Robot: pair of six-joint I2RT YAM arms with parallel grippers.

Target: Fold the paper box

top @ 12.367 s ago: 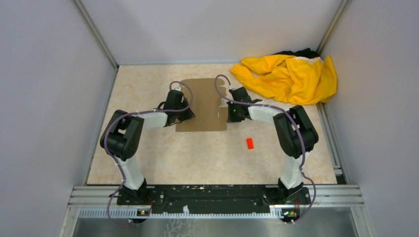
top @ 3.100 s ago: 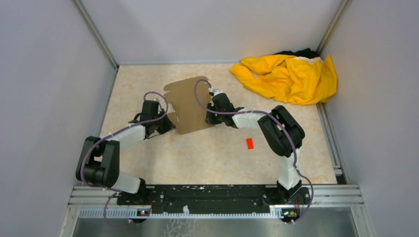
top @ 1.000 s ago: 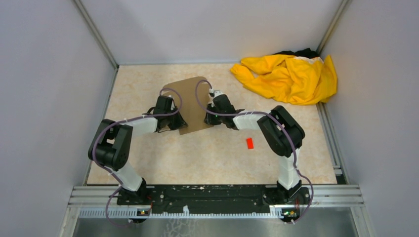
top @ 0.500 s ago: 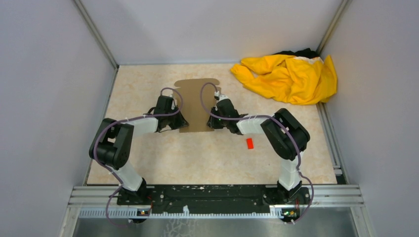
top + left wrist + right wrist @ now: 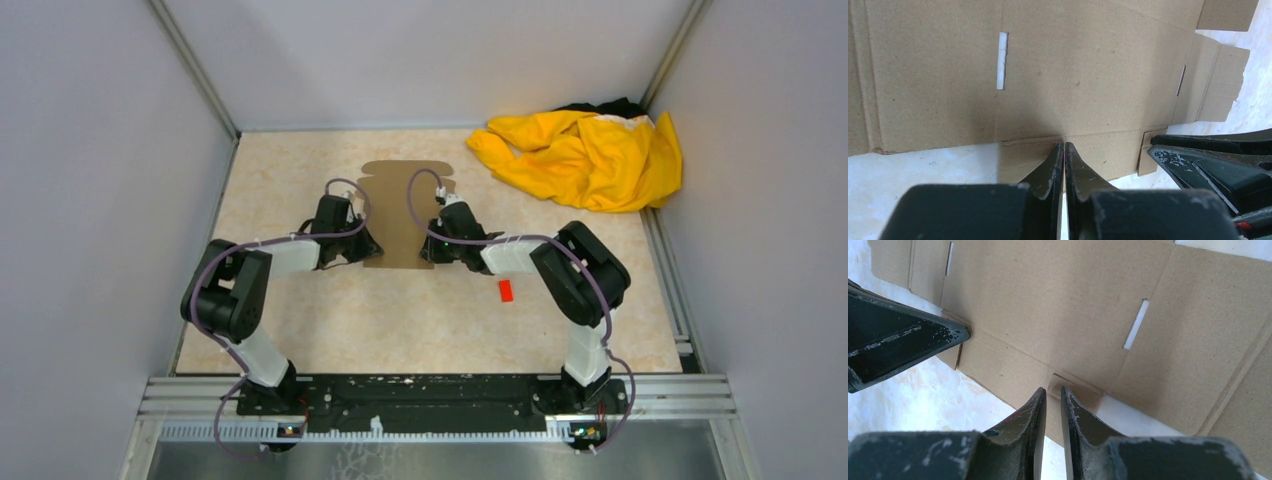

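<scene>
Left end effector (image 5: 1064,146), fingers (image 5: 1048,167) pressed together, touches a side flap (image 5: 1098,152) of the flat paper box (image 5: 390,215). Right end effector (image 5: 1052,390), narrowly apart, touches the opposite flap. The box was skewed a second ago and now lies straight mid-surface (image 5: 420,320). Left arm (image 5: 285,255) and right arm (image 5: 520,255) lie low, elbows outward.

Beige marbled table (image 5: 400,325), flat brown box (image 5: 400,200) lying on it, yellow cloth (image 5: 590,155) right of and beyond the box, red block (image 5: 506,290) right of and nearer than the box.
</scene>
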